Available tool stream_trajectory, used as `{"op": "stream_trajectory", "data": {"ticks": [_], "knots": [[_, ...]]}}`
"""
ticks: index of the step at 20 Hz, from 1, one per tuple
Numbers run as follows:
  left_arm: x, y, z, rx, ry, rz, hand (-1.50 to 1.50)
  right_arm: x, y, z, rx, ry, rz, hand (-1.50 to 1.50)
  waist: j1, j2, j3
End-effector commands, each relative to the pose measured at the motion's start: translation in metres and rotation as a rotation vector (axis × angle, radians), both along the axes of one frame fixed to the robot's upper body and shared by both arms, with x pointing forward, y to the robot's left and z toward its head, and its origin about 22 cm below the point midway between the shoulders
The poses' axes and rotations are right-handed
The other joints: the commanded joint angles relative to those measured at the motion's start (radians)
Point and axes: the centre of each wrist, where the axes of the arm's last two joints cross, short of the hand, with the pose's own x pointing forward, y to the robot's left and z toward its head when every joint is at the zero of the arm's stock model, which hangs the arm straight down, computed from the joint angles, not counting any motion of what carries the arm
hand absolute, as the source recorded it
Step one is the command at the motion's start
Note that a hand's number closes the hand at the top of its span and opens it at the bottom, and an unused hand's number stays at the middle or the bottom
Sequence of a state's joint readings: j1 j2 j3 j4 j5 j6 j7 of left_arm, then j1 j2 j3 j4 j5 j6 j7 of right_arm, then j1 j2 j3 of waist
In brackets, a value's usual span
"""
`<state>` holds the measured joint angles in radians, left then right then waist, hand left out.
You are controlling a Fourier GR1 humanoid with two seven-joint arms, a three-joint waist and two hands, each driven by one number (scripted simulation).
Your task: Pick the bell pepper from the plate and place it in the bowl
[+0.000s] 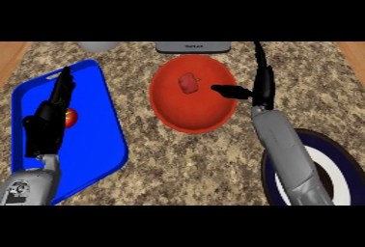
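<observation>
Over the bowl [167, 113], right hand [246, 91] fingers are straight, pepper [188, 82] inside; withdraw straight up without nudging it. Left hand [46, 120] rests open

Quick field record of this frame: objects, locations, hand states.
bell pepper: red, lying inside the red bowl
plate: dark rim, white ring, at lower right, partly hidden by the right forearm, nothing visible on it
right hand: over the bowl's right rim, fingers straight, holding nothing
left hand: open, fingers up, resting over the blue tray
tomato: small, red, on the tray, partly behind the left hand
counter: speckled granite
</observation>
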<state>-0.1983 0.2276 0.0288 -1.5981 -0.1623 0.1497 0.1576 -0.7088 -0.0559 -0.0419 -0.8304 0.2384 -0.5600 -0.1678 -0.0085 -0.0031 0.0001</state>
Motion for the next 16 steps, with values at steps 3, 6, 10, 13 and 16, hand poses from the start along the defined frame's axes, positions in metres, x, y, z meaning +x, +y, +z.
{"op": "stream_trajectory", "data": {"ticks": [3, 6, 10, 13, 16], "knots": [[0.004, 0.004, 0.001, -0.01, 0.008, 0.005, 0.0, -0.045, -0.043, -0.001, 0.065, -0.005, 0.117, -1.5, -0.012, -0.003, -0.001], [0.002, -0.005, 0.002, -0.013, 0.018, 0.021, 0.0, -0.085, -0.038, -0.013, 0.074, 0.003, 0.172, -1.5, -0.016, -0.005, -0.001], [0.0, 0.007, 0.012, 0.016, -0.001, 0.003, 0.0, -0.118, -0.048, -0.008, 0.066, -0.039, 0.184, -1.5, -0.001, 0.0, 0.0], [0.013, 0.014, 0.008, -0.013, -0.006, -0.011, 0.0, -0.129, -0.041, -0.006, 0.079, -0.057, 0.155, -1.5, 0.003, 0.002, 0.0], [0.006, 0.017, 0.009, -0.017, 0.005, -0.002, 0.0, -0.13, -0.053, -0.018, 0.085, -0.048, 0.172, -1.5, 0.007, 0.003, 0.0]]}}
